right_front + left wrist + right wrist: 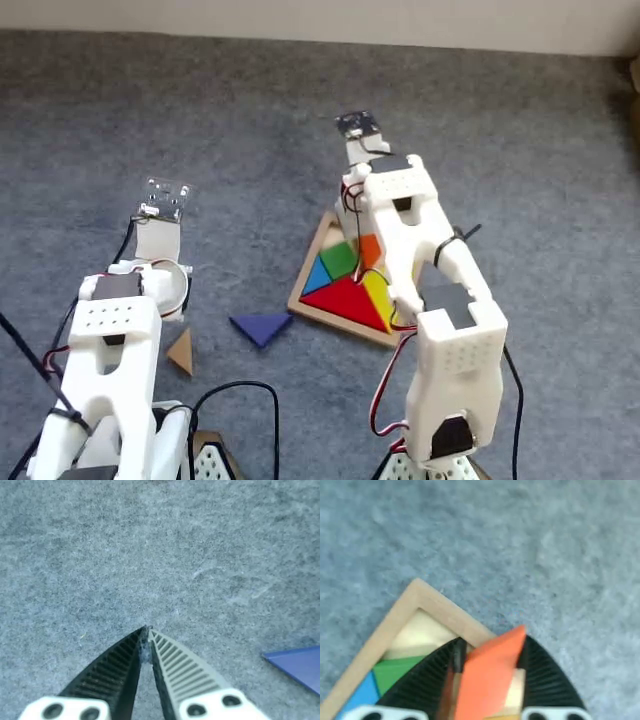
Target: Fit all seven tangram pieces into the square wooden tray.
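Right gripper (492,642): jaws clamped on the orange piece (487,680), held over the tray (440,605) near one corner. The right wrist view does not show whether the piece touches the tray floor. It does show a green piece (395,670) and a blue piece (357,695) seated in the tray, beside a pale area that is either bare floor or a light piece. The high view adds the red piece (345,300) and yellow piece (378,292), which sit in the tray at its 6 o'clock side and are partly covered by the right arm. Left gripper (146,632): jaws together, empty, tips over the grey counter (150,545). The blue triangle (262,327) lies on the counter at 8 o'clock from the tray, just beside it. The high view also shows a tan triangle (181,352) at 8 o'clock from the blue triangle, next to the left arm.
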